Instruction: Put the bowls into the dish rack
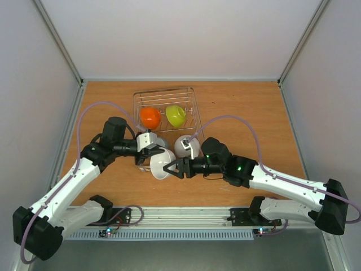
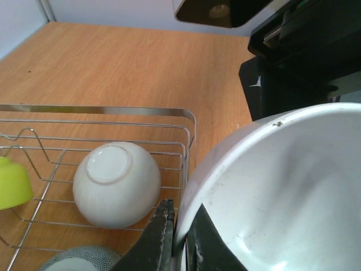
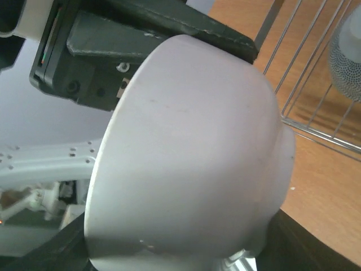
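Note:
My left gripper [image 1: 153, 152] [image 2: 179, 226] is shut on the rim of a white bowl [image 1: 161, 165] [image 2: 282, 192] and holds it tilted above the table, just in front of the dish rack [image 1: 192, 96] [image 2: 113, 109]. My right gripper [image 1: 175, 168] [image 3: 186, 254] is open, with a finger on each side of this bowl's outer wall [image 3: 192, 164]. Whether the fingers touch it is unclear. In the rack are the orange bowl [image 1: 149, 117], the lime green bowl [image 1: 175, 115] [image 2: 11, 183], the grey bowl [image 1: 162, 142] [image 2: 73, 261] and the second white bowl [image 1: 185, 145] [image 2: 117, 183], bottom up.
The rack stands at the back of the wooden table [image 1: 248, 113], left of the middle, its wire front edge [image 3: 316, 96] close behind both grippers. White walls enclose the table on the left, right and back. The arms meet at the table's middle front.

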{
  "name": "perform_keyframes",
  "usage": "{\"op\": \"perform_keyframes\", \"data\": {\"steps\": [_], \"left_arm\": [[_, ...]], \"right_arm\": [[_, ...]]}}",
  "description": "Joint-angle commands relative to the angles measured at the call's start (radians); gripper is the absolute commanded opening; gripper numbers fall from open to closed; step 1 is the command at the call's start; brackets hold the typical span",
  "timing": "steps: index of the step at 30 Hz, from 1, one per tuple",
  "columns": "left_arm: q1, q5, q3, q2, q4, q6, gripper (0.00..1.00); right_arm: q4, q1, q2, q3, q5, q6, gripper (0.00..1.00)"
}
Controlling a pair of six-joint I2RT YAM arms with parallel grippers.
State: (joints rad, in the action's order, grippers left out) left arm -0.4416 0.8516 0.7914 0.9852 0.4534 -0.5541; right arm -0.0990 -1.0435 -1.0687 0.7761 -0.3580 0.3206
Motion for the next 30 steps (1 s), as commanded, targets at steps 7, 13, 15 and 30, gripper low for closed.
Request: {"op": "perform_keyframes", "data": {"steps": [7, 13, 15, 30], "left_arm": [[0.006, -0.012, -0.018, -0.029, -0.075, -0.004, 0.0], [0.006, -0.123, -0.029, -0.043, -0.124, 0.039, 0.59], [0.006, -0.225, -0.053, -0.06, -0.19, 0.082, 0.68], [0.006, -1.191, -0.092, -0.082, -0.54, 0.199, 0.8]], "right_arm": [[-0.002, 0.001, 0.035, 0.039, -0.056, -0.024, 0.01], [-0.355, 0.0, 0.028, 0.214, 0.138, -0.209, 0.01], [-0.492, 0.0, -0.032, 0.307, 0.228, -0.295, 0.01], [-0.902, 0.0, -0.535, 0.727, 0.597, -0.626, 0.01]]}}
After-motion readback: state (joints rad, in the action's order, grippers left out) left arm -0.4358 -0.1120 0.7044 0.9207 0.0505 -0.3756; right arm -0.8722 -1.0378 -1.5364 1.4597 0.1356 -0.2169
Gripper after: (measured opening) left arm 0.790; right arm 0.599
